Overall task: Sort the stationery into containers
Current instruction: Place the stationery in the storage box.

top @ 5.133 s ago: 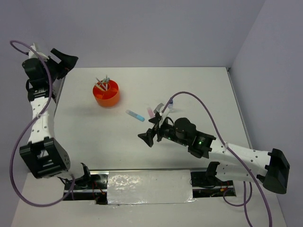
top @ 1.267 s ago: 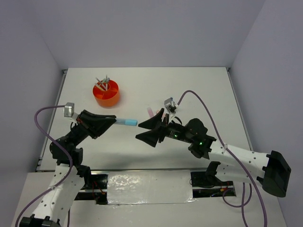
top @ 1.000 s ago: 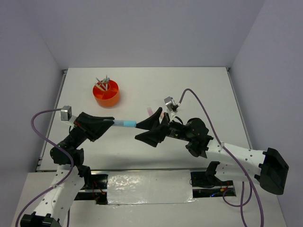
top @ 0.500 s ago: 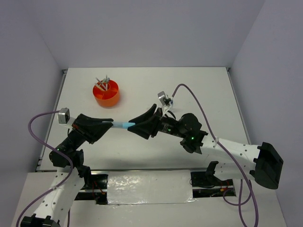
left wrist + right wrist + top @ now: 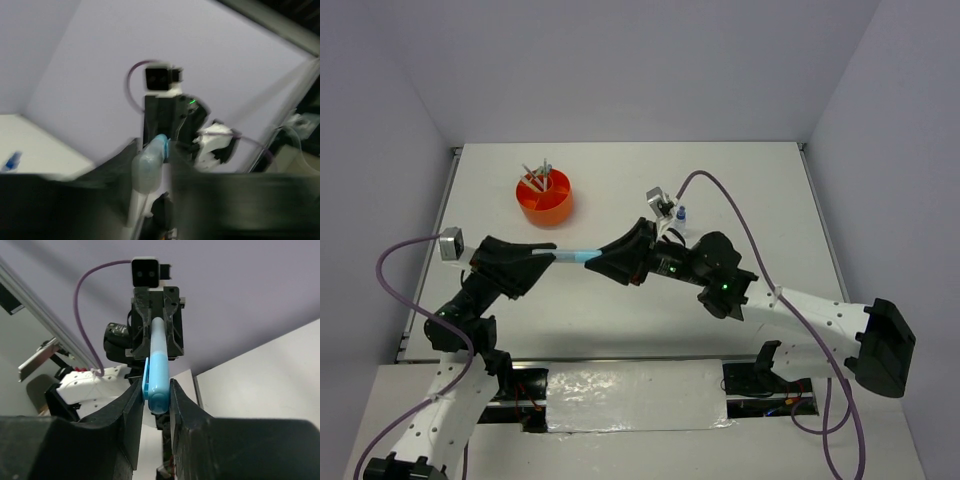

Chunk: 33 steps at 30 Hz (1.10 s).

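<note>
Top external: a mid-air handover. The blue marker hangs level above the table, about 9 o'clock from centre, bridging both arms. The left gripper is opening around its pale barrel end. The right gripper has narrowed onto the capped end, and in the right wrist view its fingers press flush on both sides. The left wrist view is too blurred to add much.

The orange organizer sits at 10 o'clock with thin pens already standing in it. A tiny bottle lies at 1 o'clock off the right gripper.

The left arm is the giver (its gripper is letting go). To do this well I'd hold both wrists steady, open only one gripper, then back it straight off along the marker's axis so it doesn't twist.
</note>
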Available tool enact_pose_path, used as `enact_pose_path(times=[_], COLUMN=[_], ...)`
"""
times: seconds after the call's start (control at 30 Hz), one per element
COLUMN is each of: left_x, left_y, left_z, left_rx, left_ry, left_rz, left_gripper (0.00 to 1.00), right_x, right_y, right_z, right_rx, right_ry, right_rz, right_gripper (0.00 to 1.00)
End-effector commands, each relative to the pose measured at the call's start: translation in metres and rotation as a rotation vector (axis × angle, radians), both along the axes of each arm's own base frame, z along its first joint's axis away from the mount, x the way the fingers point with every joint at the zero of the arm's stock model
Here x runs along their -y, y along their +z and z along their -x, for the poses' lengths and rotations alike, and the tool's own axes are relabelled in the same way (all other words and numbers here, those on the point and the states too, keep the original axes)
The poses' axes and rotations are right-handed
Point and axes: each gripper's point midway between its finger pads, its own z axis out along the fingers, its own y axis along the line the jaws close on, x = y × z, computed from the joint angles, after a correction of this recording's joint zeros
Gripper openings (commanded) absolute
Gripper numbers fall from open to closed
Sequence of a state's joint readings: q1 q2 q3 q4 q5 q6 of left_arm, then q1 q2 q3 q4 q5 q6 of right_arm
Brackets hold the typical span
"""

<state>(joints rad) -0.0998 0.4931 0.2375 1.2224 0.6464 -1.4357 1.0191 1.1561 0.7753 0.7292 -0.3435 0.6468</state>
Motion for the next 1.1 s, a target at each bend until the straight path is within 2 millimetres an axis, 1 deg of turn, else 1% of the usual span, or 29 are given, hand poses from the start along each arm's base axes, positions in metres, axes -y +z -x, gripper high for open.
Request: enact_pose_path(times=[0.0,0.03,0.07,0.1,0.13,0.17,0.2,0.23,0.27,0.3,0.33,0.37,0.4,0.43,0.47,0.5,0.53,0.57,0.6,0.63,0.7,0.73,0.77,0.8,0.83,0.9,0.93,1.0,1.07], left_x=[0.007,0.005,-0.008,-0.032,-0.084,-0.113,-0.139,-0.161,-0.186,-0.189,-0.187,-0.175,-0.169,-0.159,-0.159,-0.160,-0.164,-0.167,-0.167,-0.167,-0.164,-0.162,-0.160,-0.159,-0.158,-0.155,-0.155,-0.155,-0.156], left_y=[-0.010,-0.024,-0.034,-0.054,-0.069,-0.078,-0.097,-0.092,-0.108,-0.122,-0.134,-0.142,-0.150,-0.161,-0.158,-0.153,-0.150,-0.142,-0.140,-0.138,-0.138,-0.138,-0.140,-0.140,-0.140,-0.142,-0.140,-0.139,-0.139], left_z=[-0.011,-0.042,-0.062,-0.087,-0.113,-0.104,-0.113,-0.113,-0.105,-0.111,-0.113,-0.119,-0.122,-0.122,-0.121,-0.120,-0.119,-0.116,-0.116,-0.114,-0.115,-0.115,-0.116,-0.116,-0.117,-0.117,-0.117,-0.116,-0.115], left_rx=[0.048,-0.188,-0.288,-0.356,-0.539,-0.683,-0.781,-0.832,-0.932,-0.968,-0.980,-0.960,-0.950,-0.942,-0.926,-0.916,-0.906,-0.869,-0.854,-0.844,-0.836,-0.833,-0.838,-0.839,-0.836,-0.830,-0.826,-0.821,-0.821], left_ry=[0.075,0.138,0.270,0.468,0.774,0.903,1.024,1.132,1.249,1.244,1.215,1.143,1.098,1.031,1.034,1.050,1.076,1.098,1.106,1.111,1.093,1.080,1.065,1.058,1.050,1.029,1.031,1.033,1.039], left_rz=[-0.153,-0.246,-0.333,-0.482,-0.514,-0.613,-0.738,-0.783,-0.872,-0.963,-1.011,-1.021,-1.040,-1.048,-1.044,-1.031,-1.019,-1.005,-0.996,-0.986,-0.985,-0.987,-0.996,-0.997,-0.998,-0.998,-0.995,-0.991,-0.992], left_gripper=[0.89,0.99,0.99,0.99,0.99,0.99,0.99,0.99,0.99,0.99,0.99,0.99,0.99,0.99,0.99,0.99,0.99,0.99,0.99,0.99,0.99,0.99,0.99,0.99,0.99,0.99,0.99,0.99,0.99], right_x=[-0.002,-0.001,0.003,0.011,0.015,0.019,0.023,0.026,0.020,0.020,0.019,0.012,0.005,-0.003,-0.002,-0.013,-0.022,-0.018,-0.029,-0.030,-0.036,-0.033,-0.040,-0.039,-0.039,-0.046,-0.051,-0.056,-0.065], right_y=[0.002,-0.007,-0.014,-0.030,-0.040,-0.047,-0.062,-0.067,-0.064,-0.076,-0.079,-0.045,-0.092,-0.052,-0.064,-0.105,-0.061,-0.073,-0.112,-0.082,-0.096,-0.115,-0.110,-0.104,-0.120,-0.126,-0.135,-0.146,-0.157], right_z=[-0.027,-0.039,-0.051,-0.080,-0.091,-0.105,-0.127,-0.140,-0.163,-0.172,-0.187,-0.209,-0.227,-0.250,-0.259,-0.283,-0.300,-0.310,-0.327,-0.338,-0.346,-0.346,-0.349,-0.347,-0.346,-0.346,-0.346,-0.346,-0.342], right_rx=[0.015,-0.003,-0.025,-0.081,-0.105,-0.118,-0.168,-0.147,-0.142,-0.169,-0.158,-0.113,-0.170,-0.118,-0.148,-0.175,-0.118,-0.146,-0.175,-0.141,-0.159,-0.187,-0.164,-0.152,-0.165,-0.160,-0.167,-0.171,-0.170], right_ry=[-0.084,-0.110,-0.129,-0.177,-0.183,-0.220,-0.270,-0.311,-0.355,-0.363,-0.385,-0.435,-0.433,-0.492,-0.503,-0.510,-0.553,-0.578,-0.572,-0.603,-0.575,-0.558,-0.552,-0.552,-0.545,-0.514,-0.502,-0.483,-0.467], right_rz=[0.073,0.118,0.153,0.229,0.273,0.312,0.402,0.453,0.480,0.544,0.583,0.557,0.700,0.663,0.739,0.831,0.766,0.828,0.893,0.832,0.822,0.842,0.790,0.771,0.790,0.787,0.804,0.819,0.820], right_gripper=[0.00,0.00,0.00,0.00,0.00,0.00,0.00,0.00,0.00,0.00,0.00,0.00,0.00,0.00,0.00,0.00,0.00,0.00,0.00,0.00,0.00,0.00,0.00,0.00,0.00,0.00,0.00,0.00,0.00])
